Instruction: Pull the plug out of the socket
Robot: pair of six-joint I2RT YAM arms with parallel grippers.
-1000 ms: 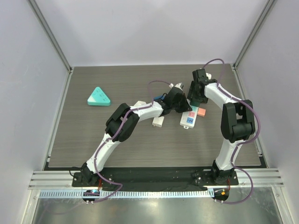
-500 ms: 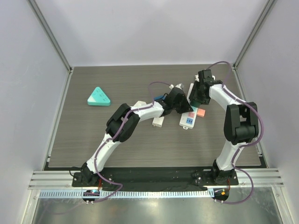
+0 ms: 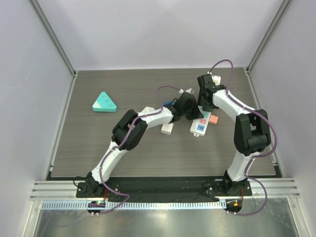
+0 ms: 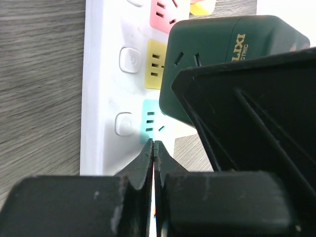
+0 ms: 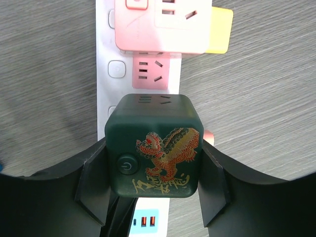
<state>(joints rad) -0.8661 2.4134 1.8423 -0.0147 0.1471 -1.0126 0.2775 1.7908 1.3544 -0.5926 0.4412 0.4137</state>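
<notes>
top view: right gripper [image 3: 201,104] has swung left over the white socket strip [image 3: 198,126], just right of the middle of the table [image 3: 98,148], holding the plug pulled loose. left wrist: left gripper [image 4: 154,148] pressed together, tips on the strip. right wrist: dark green cube plug [image 5: 154,123], gold dragon print, pinched between the right fingers, lifted clear of the strip.

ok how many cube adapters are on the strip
1. A pink-and-white cube beyond the bare pink socket on the power strip. Others may be hidden under the arms.
</notes>
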